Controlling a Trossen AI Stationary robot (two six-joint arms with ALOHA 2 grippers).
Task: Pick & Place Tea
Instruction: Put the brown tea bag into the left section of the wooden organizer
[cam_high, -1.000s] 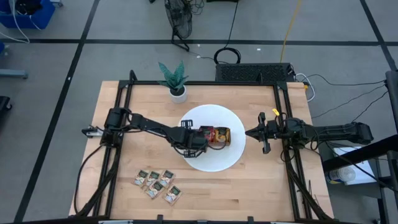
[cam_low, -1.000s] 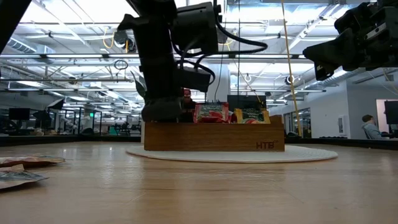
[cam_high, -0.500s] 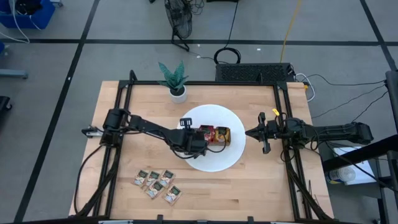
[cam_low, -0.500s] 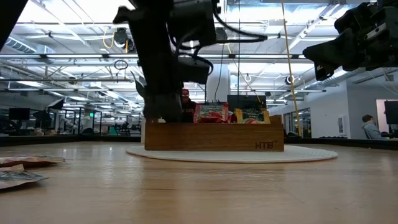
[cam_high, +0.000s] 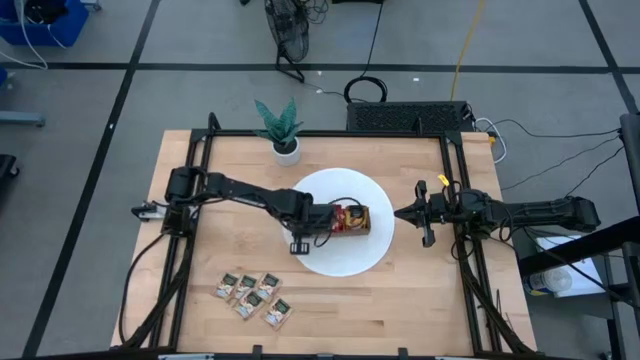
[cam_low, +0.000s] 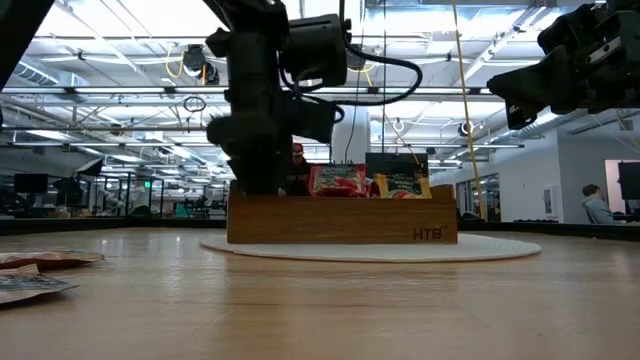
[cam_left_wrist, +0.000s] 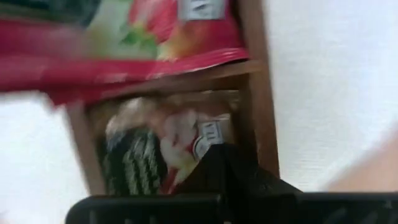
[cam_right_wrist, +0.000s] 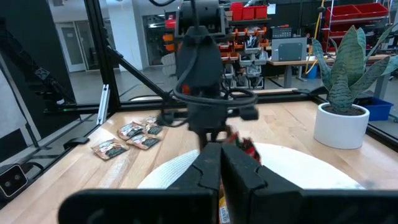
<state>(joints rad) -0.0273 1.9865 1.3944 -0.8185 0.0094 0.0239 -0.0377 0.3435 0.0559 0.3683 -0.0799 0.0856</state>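
Left claw (cam_high: 318, 222) lowered into the wooden tray (cam_low: 340, 220) at its end nearest the left arm, fingers pressed together; the left wrist view shows a pale sachet with dark green print (cam_left_wrist: 155, 152) in that compartment just ahead of the fingers, but whether it is pinched cannot be told. The tray stands on the white plate (cam_high: 375, 255) at the middle of the bench (cam_high: 420, 310). In the tray, a red sachet (cam_low: 338, 181) stands upright in the middle compartment and an orange-yellow one (cam_low: 402, 185) in the far compartment. A loose group of sachets (cam_high: 253, 295) lies flat on the bench, well apart from the tray, off the plate toward the near edge. Right claw (cam_high: 402, 212) waits beside the plate, fingers pressed together, holding nothing. The sachets appear light, thin and crinkly, likely slippery; hold is best taken across a flat edge.
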